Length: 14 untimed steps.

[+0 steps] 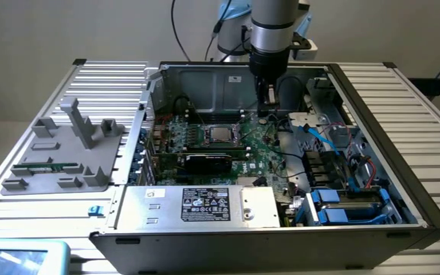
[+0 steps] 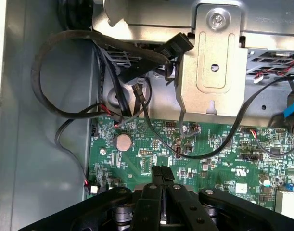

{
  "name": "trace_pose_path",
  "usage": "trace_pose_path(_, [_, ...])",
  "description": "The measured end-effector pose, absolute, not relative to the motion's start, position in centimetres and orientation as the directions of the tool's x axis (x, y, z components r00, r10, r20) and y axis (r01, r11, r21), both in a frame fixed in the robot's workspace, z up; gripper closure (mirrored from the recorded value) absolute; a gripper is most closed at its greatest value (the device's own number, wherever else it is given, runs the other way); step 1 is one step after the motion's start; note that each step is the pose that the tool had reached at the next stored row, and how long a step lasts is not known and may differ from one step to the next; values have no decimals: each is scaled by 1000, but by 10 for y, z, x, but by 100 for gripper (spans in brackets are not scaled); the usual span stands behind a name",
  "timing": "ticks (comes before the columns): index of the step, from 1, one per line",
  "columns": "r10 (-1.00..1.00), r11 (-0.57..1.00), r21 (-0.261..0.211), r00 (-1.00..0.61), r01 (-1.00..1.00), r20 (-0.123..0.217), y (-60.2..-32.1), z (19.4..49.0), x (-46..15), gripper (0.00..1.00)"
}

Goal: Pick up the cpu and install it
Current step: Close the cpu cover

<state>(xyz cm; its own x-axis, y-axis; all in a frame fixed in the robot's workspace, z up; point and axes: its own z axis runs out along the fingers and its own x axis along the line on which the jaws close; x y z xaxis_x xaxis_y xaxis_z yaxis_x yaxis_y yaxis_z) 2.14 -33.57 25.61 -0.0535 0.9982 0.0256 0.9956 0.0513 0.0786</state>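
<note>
**Operator:** Where is the cpu?

**Spotter:** In your exterior view the cpu (image 1: 220, 134) lies flat inside the metal-framed socket (image 1: 202, 136), silver top up, near the middle of the green motherboard (image 1: 262, 153). All of it sits in the open computer case (image 1: 403, 189) on the slatted table (image 1: 415, 114).

**Operator:** And my gripper?

**Spotter:** Your arm (image 1: 272, 26) comes down into the case from twelve o'clock. The gripper (image 1: 264, 110) hangs over the board at about two o'clock from the cpu, near it but apart from it. I can't tell whether its tips touch the board.

**Operator:** What are the jaws doing?

**Spotter:** Your wrist view shows the gripper (image 2: 162, 171) with its two black fingers (image 2: 158, 175) pressed together and nothing between them. They point at a bare stretch of motherboard (image 2: 214, 149). A round coin cell (image 2: 122, 142) sits close by, and looped black cables (image 2: 55, 72) run across the case wall beside a metal bracket (image 2: 211, 62).

**Operator:** Anything else around the case?

**Spotter:** At nine o'clock from the case, out on the table, you have a grey fixture tray (image 1: 59, 143) with a long green memory stick (image 1: 48, 168) lying in it. At six o'clock from the cpu, the power supply (image 1: 204, 205) with its black label fills the near edge of the case.
</note>
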Motion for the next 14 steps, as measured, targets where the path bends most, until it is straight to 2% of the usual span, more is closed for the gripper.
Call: trace_pose_path(14, [998,63,80,-66,995,25,-336,243,24,91])
